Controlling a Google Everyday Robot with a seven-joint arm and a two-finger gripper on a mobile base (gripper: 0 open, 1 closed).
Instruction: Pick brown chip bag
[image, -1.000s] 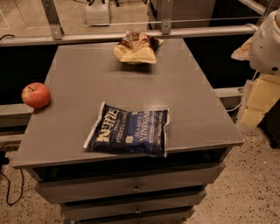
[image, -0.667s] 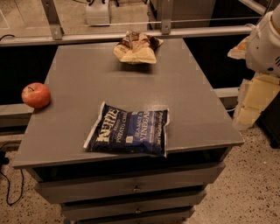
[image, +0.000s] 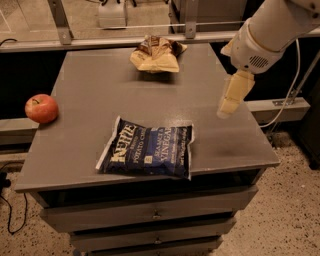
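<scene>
hovering gripper (image: 227, 104) above table (image: 85, 110) right side, grip unclear; brown chip bag (image: 155, 56) rear.

1. Your arm (image: 280, 22): white, smooth cylindrical casing; rounded wrist housing with a small slotted vent.
2. Your gripper (image: 227, 107): cream-yellow, blocky, tapering; sits below that wrist housing, right of view.

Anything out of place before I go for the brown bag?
Nothing spilled. The apple sits at the left edge of the table, where it might roll off. The brown chip bag lies crumpled at the far edge; the gripper hangs above the right side.
</scene>
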